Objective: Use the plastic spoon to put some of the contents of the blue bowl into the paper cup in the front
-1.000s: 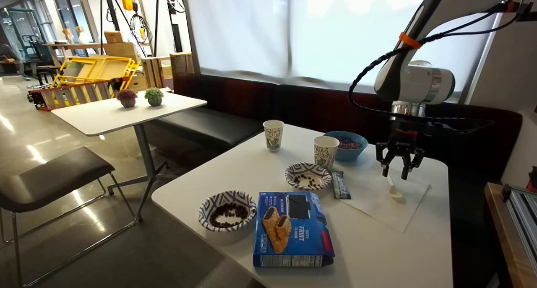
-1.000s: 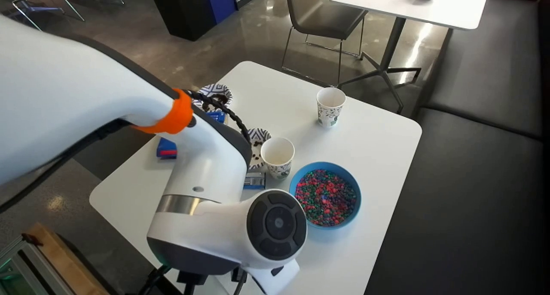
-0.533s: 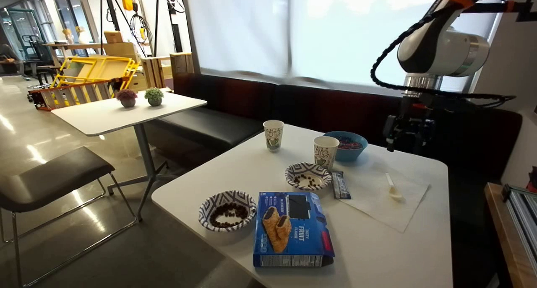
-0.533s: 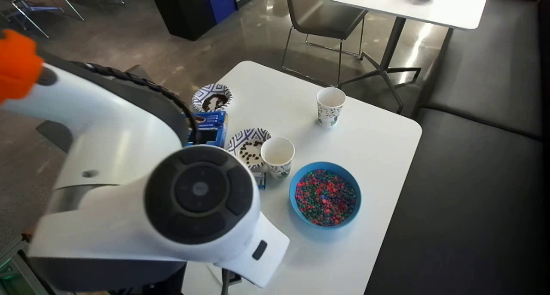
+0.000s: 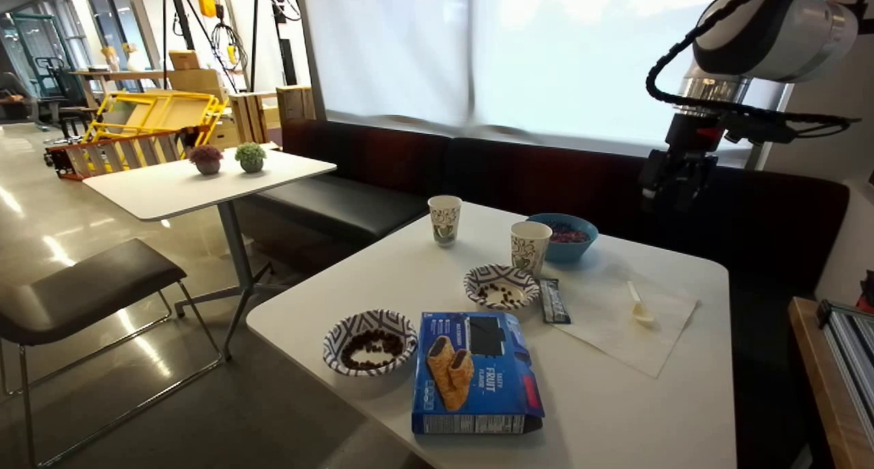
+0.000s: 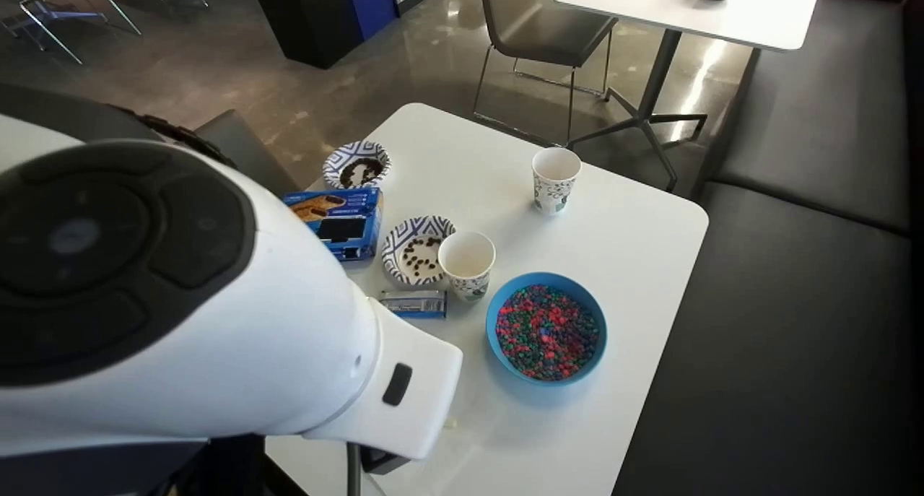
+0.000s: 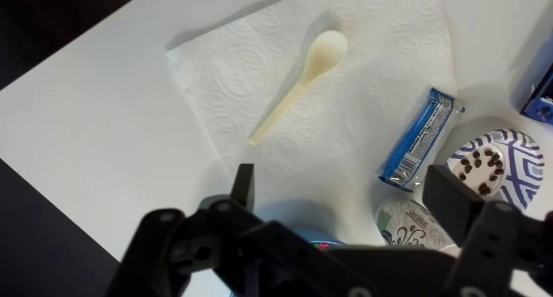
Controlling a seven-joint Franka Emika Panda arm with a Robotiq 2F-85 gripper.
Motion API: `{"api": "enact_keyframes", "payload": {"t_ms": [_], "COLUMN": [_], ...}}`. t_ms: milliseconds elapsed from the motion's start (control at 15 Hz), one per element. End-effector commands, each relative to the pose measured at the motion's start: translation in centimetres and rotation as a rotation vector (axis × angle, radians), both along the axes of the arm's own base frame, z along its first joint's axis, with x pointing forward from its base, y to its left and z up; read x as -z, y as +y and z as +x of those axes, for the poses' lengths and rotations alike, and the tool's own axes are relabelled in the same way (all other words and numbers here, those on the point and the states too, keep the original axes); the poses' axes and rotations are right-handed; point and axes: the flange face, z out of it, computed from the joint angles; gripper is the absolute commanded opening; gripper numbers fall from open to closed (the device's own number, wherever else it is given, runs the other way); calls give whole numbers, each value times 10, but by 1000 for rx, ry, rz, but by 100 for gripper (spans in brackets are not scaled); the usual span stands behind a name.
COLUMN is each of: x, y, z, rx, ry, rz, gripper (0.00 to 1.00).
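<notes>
Near left on the table (image 5: 614,407), patterned bowl (image 5: 351,327); far left, paper cup (image 5: 444,223); near middle, blue box (image 5: 478,373); then second paper cup (image 5: 528,248), just beside blue bowl (image 5: 567,252) of coloured bits (image 6: 548,330); farther right, plastic spoon (image 7: 309,74) on paper towel (image 7: 237,76); rightmost and higher, hand (image 7: 345,186) with fingers (image 7: 245,184) spread wide.

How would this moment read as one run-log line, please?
tool: open, empty | plastic spoon: on paper towel, ungrasped | blue bowl: holds coloured bits | paper cup beside bowl: upright

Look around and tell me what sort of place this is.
Probably a break or dining area in an office or lab: a long padded bench, a white-topped table bearing two small potted plants, and a metal-legged chair beside it.
</notes>
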Motion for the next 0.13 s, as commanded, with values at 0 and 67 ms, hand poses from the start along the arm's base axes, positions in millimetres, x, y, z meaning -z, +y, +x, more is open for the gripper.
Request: {"api": "enact_keyframes", "payload": {"t_ms": [0,67], "x": [2,3], "y": [0,1], "z": [0,0], "rx": [0,-2], "ry": [6,10], "rz": [2,4], "gripper": [100,100]}}
